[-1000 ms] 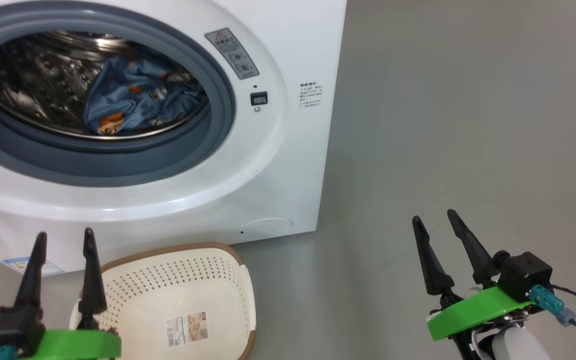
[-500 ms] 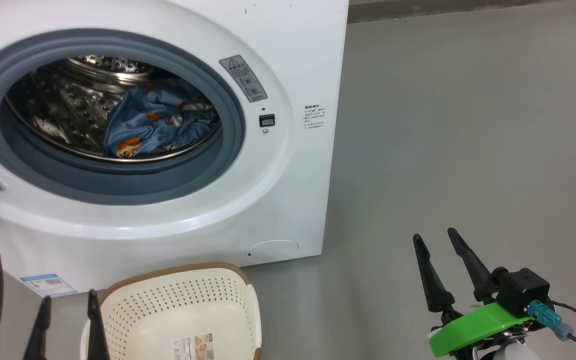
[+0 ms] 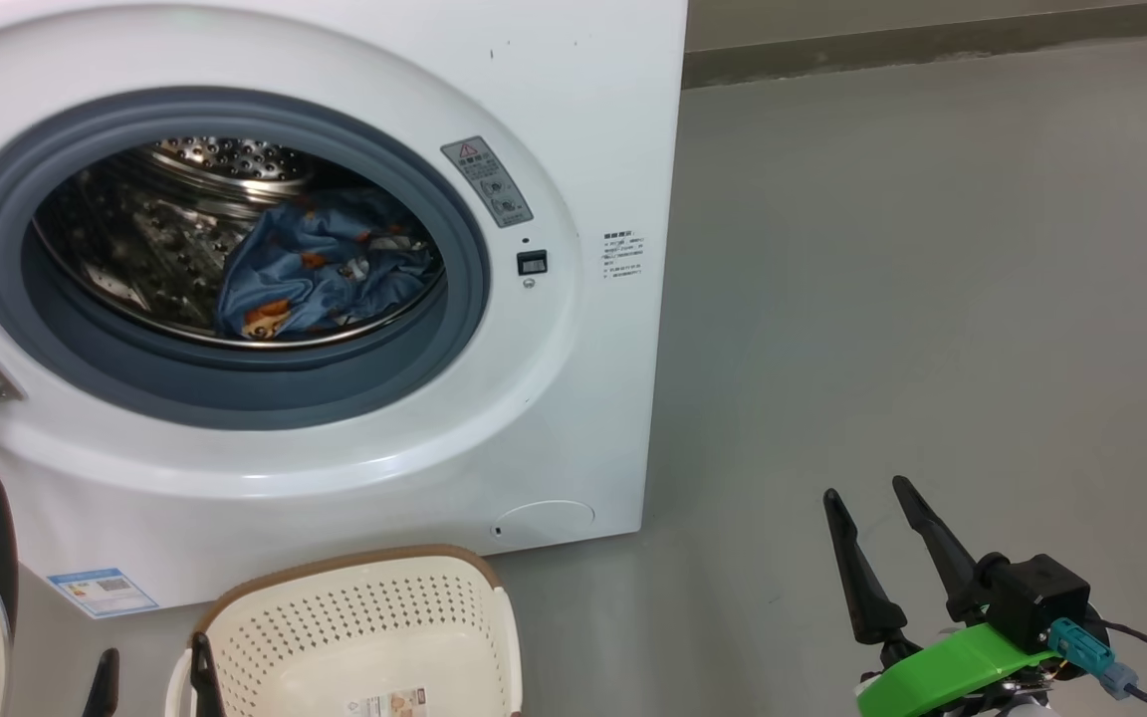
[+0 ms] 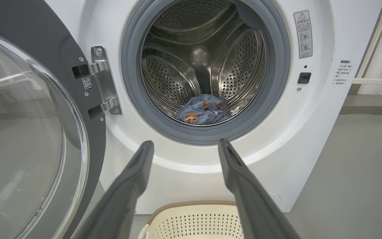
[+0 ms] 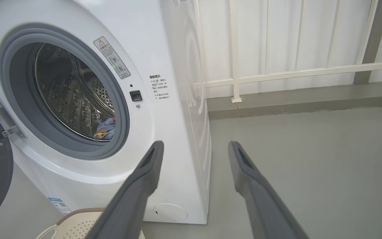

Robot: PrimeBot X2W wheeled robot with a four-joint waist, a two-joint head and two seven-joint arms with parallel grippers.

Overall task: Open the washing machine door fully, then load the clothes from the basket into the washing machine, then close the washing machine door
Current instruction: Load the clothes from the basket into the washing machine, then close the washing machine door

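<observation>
Basket [image 3: 354, 607] cut by head view's bottom edge; there, left pincer [image 3: 153, 667] shows fingertips only. Door [image 4: 28, 139] runs off left wrist view's edge. Label [image 3: 486, 181] print unreadable.

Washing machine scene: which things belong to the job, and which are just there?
Job: washing machine, its open door, clothes inside it, basket.
Just there: white railing, grey floor.
</observation>
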